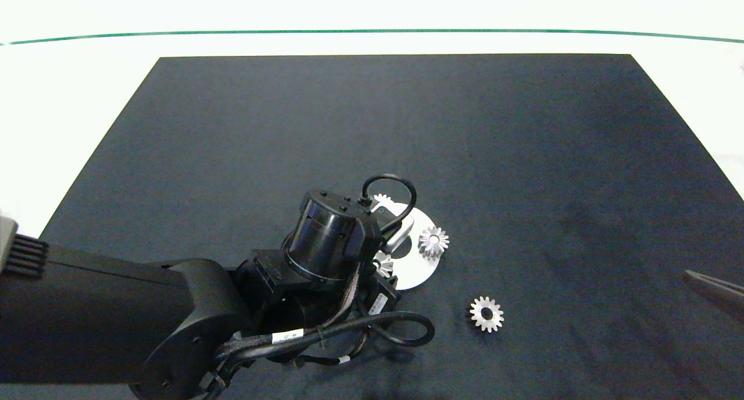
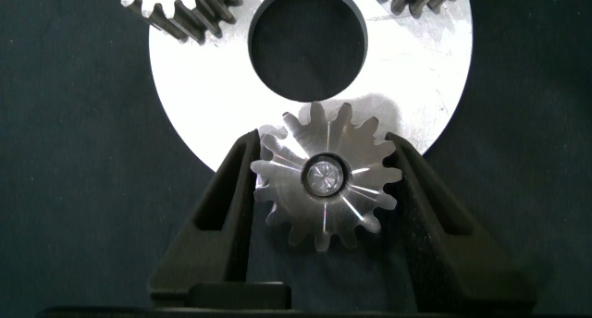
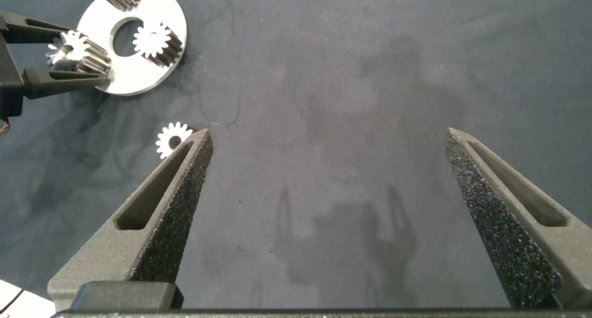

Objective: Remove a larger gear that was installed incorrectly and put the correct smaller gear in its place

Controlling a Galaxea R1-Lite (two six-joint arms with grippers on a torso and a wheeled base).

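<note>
A: Where is the left arm sitting?

B: It is reaching in from the left side of the table, bent over the round silver plate (image 1: 419, 271) on the dark mat (image 1: 407, 127). The left gripper (image 2: 324, 193) is sitting at the plate's edge with its two fingers (image 2: 227, 207) pressing against opposite sides of the larger gear (image 2: 326, 177).

A: How is that gear looking?

B: It is showing blunt silver teeth, a thick dark side, and a shiny pin end in its centre. It is lying partly over the plate's rim, beside the plate's big round hole (image 2: 310, 42). Two more gears (image 2: 190, 8) are showing at the plate's far and right edges.

A: And the smaller gear?

B: The smaller gear (image 1: 486, 314) is lying flat on the mat, near the plate but apart from it, with its round centre hole showing.

A: The right arm?

B: The right gripper (image 3: 338, 216) is hanging well off at the right edge, fingers spread wide, gripping nothing.
</note>
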